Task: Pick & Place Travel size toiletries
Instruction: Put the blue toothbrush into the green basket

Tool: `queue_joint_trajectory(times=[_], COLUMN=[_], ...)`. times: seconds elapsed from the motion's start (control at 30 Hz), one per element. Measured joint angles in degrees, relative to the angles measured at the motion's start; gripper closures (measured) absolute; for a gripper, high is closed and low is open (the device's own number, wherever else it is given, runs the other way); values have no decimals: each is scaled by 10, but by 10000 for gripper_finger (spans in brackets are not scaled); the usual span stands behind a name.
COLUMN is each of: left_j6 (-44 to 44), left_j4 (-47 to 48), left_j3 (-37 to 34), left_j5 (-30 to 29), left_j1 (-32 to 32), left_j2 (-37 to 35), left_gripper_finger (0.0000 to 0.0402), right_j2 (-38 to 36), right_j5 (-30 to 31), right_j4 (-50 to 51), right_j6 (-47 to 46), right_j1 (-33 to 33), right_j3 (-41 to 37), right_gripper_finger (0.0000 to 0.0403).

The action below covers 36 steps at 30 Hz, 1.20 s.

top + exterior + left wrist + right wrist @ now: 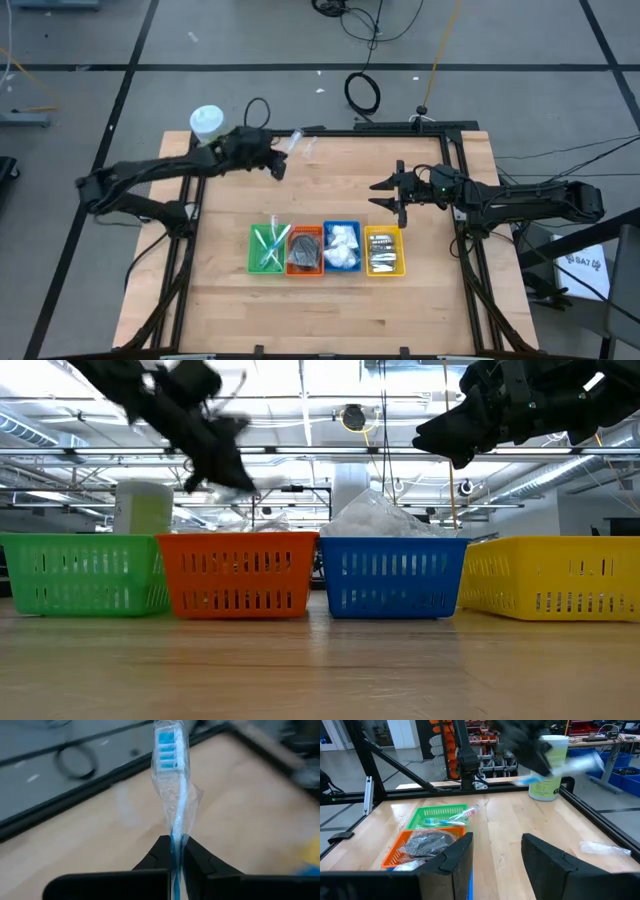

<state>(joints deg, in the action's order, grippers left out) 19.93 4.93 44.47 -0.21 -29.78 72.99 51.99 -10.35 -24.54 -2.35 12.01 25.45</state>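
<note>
My left gripper [279, 166] is raised over the table's far left part, shut on a blue-and-white toothbrush in a clear wrapper [172, 785]. The toothbrush's head [166, 746] points away from the fingers. My right gripper [492, 852] waits open and raised near the right side [386, 196], with nothing between its fingers. Four bins stand in a row near the middle. The green bin [266, 248] holds more toothbrushes [445, 817], the orange bin [305, 252] a dark pouch [427, 842], the blue bin [341, 247] white packets and the yellow bin [384, 251] silver tubes. My left gripper pinches the wrapped toothbrush's handle [176, 827] between its two fingers. The handle runs on back between them. The fingers slant downward from the table's left, and the brush lies across their line, its head toward the table's far side. The brush is lifted clear of the table.
A large pale-green bottle with a white cap [207, 122] stands at the far left corner, just behind my left arm. A clear packet [602, 849] lies on the wood near the far edge. Black frame rails [455, 160] run around the table.
</note>
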Motion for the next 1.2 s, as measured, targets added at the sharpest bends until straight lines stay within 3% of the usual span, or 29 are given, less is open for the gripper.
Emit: queue_joint_trajectory(times=[0.1,0.2,0.33,0.43,0.57,0.67,0.8,0.93,1.2], left_j6=[8,54,194,340,447,512,574,594,532], left_j4=[24,33,6,-77,-242,-281,-292,-292,-292], left_j3=[0,-33,-123,-202,-275,-288,-280,-280,-280], left_j5=[-10,-86,-283,-430,-625,-713,-741,-738,-658], left_j1=[75,181,352,483,632,696,727,723,707], left_j2=[-67,-115,-161,-177,-137,-79,-8,15,2], left_gripper_finger=[394,395,396,395,396,395,393,378,265], right_j2=[0,0,0,0,0,0,0,0,0], right_j5=[0,0,-2,-2,-2,-2,-2,-2,-2], right_j4=[0,0,5,8,8,8,7,4,4], right_j6=[0,0,1,0,2,2,1,0,-11], right_j1=[0,0,0,0,0,0,0,0,0], right_j3=[0,0,0,0,0,0,0,0,0], right_gripper_finger=[248,248,248,248,248,248,248,248,248])
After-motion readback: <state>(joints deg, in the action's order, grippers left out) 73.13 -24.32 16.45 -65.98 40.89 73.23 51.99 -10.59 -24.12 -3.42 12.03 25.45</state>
